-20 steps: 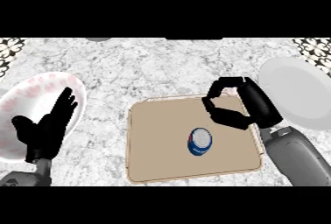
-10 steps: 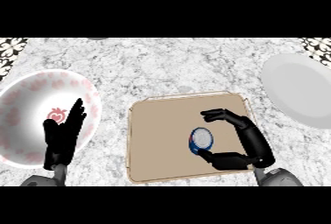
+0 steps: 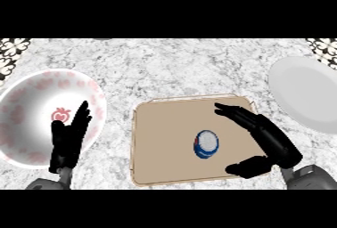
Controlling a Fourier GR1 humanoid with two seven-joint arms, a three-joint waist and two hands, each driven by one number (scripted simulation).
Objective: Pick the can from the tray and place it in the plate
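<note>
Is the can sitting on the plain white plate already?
No, the can stands on the tan tray, with the right hand open around it, while the plain white plate lies off to the right.

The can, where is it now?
In the head view the can stands upright near the middle of the tan tray, just left of the open right hand, apart from it.

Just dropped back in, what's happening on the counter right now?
The right hand is spread open over the tan tray, fingers and thumb on either side of the blue and white can without touching it. The can stands upright near the tray's middle. The left hand rests open over the pink-patterned bowl at the left. A plain white plate sits at the right.
</note>
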